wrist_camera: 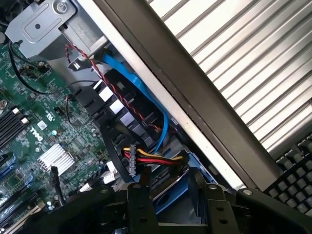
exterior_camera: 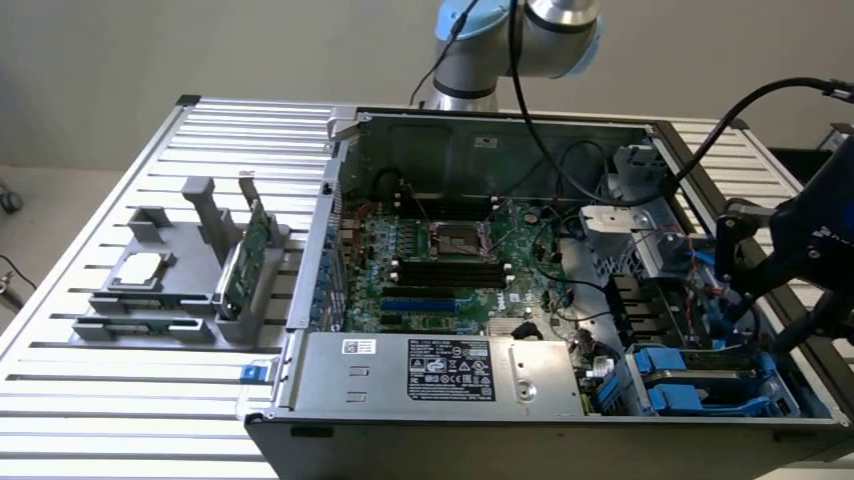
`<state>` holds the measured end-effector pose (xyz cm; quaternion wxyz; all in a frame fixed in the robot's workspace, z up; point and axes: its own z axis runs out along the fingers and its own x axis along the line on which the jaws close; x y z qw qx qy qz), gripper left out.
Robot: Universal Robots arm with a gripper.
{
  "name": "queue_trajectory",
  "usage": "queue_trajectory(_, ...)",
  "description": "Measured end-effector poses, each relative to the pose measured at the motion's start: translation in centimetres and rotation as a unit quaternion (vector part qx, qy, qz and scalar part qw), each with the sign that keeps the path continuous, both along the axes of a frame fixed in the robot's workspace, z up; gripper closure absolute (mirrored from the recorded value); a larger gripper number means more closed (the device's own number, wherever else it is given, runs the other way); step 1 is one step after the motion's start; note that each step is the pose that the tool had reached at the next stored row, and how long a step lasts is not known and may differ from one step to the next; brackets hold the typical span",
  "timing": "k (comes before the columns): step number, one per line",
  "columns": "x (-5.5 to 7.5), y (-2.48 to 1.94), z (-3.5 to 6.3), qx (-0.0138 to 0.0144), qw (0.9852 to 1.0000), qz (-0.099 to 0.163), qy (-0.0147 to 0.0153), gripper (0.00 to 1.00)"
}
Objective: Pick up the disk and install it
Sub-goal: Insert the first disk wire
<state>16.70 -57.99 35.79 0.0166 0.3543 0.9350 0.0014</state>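
Item: disk, blue-edged, low in the drive bay of the case, at the exterior view's right, beside the side wall.
Tool: fingers set wide, one on each blue edge, judged clamped on the disk.
Relation: disk lies directly under the tool, between the fingers; its far end points at the power plug, just short of it. Long axis apparently at right angles to the wall.
Tabletop: slatted.

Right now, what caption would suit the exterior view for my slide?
Robot gripper above the blue drive bay of an open computer case on a slatted table, at the exterior view's right.
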Motion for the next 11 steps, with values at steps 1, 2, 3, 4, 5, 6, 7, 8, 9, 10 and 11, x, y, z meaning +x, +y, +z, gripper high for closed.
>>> queue_trajectory(1,0.0,-0.1,-0.06,-0.0001,1.0,-0.003,0.0,0.56)
queue_trajectory(2,0.0,-0.17,-0.13,-0.0001,1.0,-0.007,0.0,0.56)
queue_trajectory(3,0.0,-0.21,-0.21,0.0,0.9999,-0.011,0.0,0.56)
queue_trajectory(4,0.0,-0.23,-0.29,0.0001,0.9999,-0.017,0.0,0.56)
queue_trajectory(5,0.0,-0.23,-0.34,-0.0001,0.9997,-0.023,0.0,0.56)
queue_trajectory(6,0.0,-0.23,-0.41,-0.0001,0.9995,-0.031,0.0,0.56)
queue_trajectory(7,0.0,-0.23,-0.49,-0.0001,0.9992,-0.04,0.0,0.56)
queue_trajectory(8,-0.01,-0.23,-0.57,0.0,0.9988,-0.049,0.0,0.56)
queue_trajectory(9,-0.01,-0.23,-0.64,0.0,0.9983,-0.058,0.0,0.56)
queue_trajectory(10,-0.01,-0.23,-0.71,0.0,0.9978,-0.067,0.0,0.56)
queue_trajectory(11,0.0,-0.23,-0.77,-0.0001,0.9971,-0.076,0.0,0.56)
